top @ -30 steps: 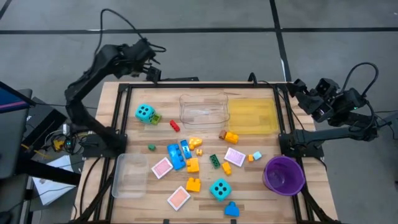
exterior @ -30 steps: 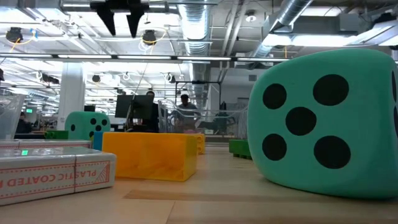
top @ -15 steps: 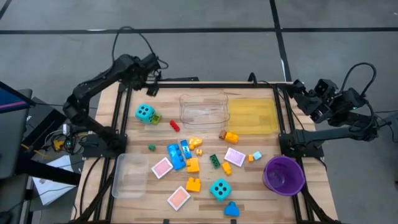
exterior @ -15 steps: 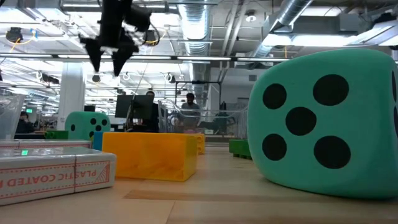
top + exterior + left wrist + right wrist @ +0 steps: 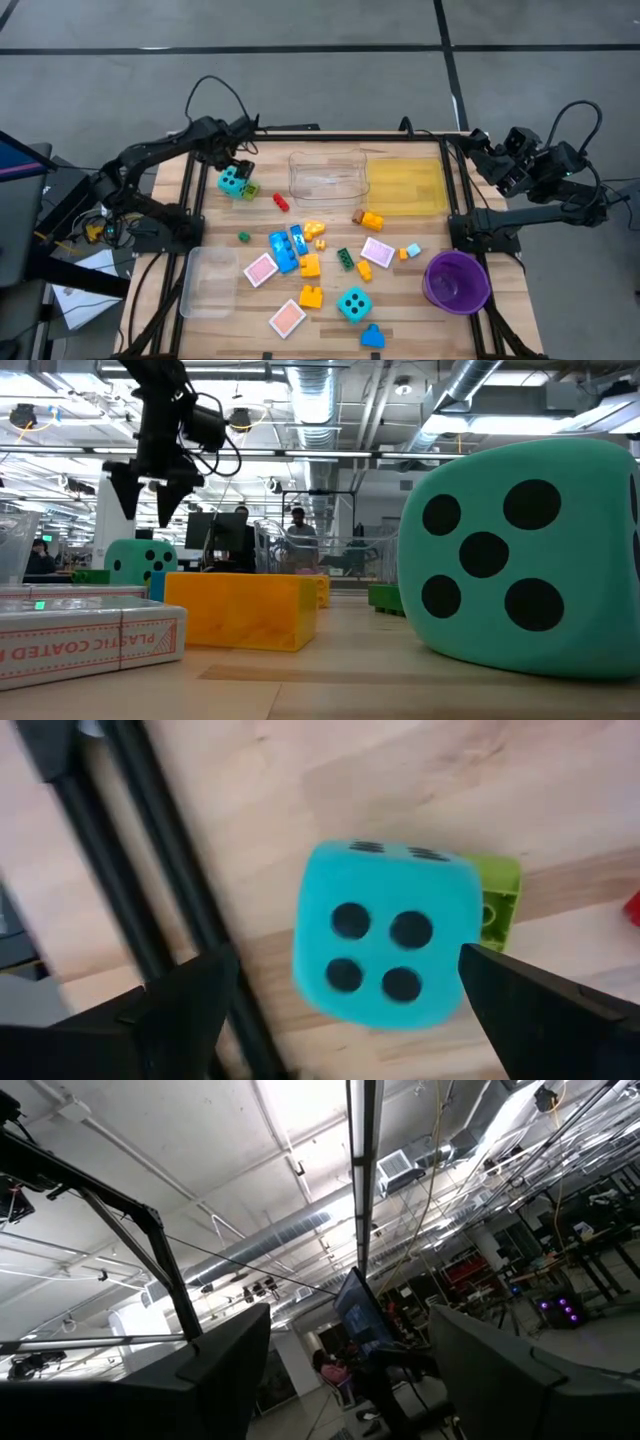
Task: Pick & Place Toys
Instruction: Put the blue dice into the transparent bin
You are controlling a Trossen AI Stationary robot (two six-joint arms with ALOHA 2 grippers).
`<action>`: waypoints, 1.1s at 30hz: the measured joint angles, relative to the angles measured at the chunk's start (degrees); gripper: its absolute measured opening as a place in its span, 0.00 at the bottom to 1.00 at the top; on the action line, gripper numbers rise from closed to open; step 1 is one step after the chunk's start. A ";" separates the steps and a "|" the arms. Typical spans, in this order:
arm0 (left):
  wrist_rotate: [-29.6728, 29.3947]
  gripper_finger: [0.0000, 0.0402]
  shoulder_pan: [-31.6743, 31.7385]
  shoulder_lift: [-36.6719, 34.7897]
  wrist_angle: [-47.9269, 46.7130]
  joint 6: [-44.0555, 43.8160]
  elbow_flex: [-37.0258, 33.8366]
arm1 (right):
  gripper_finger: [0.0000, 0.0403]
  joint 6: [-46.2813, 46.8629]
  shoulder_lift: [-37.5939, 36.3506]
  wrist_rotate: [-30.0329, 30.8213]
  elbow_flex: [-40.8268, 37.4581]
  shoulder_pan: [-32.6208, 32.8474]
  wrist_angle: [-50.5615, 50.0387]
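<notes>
- Left gripper (image 5: 233, 163) poised above a turquoise die (image 5: 232, 181) near the tabletop's (image 5: 420, 300) far left corner, fingers (image 5: 150, 1020) spread wide, released, not touching it.
- Green brick (image 5: 498, 903) touching that die's side.
- Mid-tabletop: scattered bricks (image 5: 296, 250), pink tiles (image 5: 261, 270), second die (image 5: 353, 303).
- Right gripper (image 5: 476, 145) raised off the right edge, fingers (image 5: 210, 1370) parted, grasping nothing.

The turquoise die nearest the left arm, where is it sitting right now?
In the high view the turquoise die sits at the table's far-left corner, a green brick against it, directly below the open left end effector.
</notes>
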 joint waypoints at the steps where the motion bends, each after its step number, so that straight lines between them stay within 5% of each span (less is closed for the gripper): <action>1: 0.26 0.94 0.00 0.01 0.78 0.02 -0.70 | 0.66 0.00 0.00 0.00 0.00 0.00 -0.01; 33: 2.54 1.00 0.11 -0.10 7.67 5.53 -5.87 | 0.66 0.02 0.00 0.26 0.00 0.00 -0.01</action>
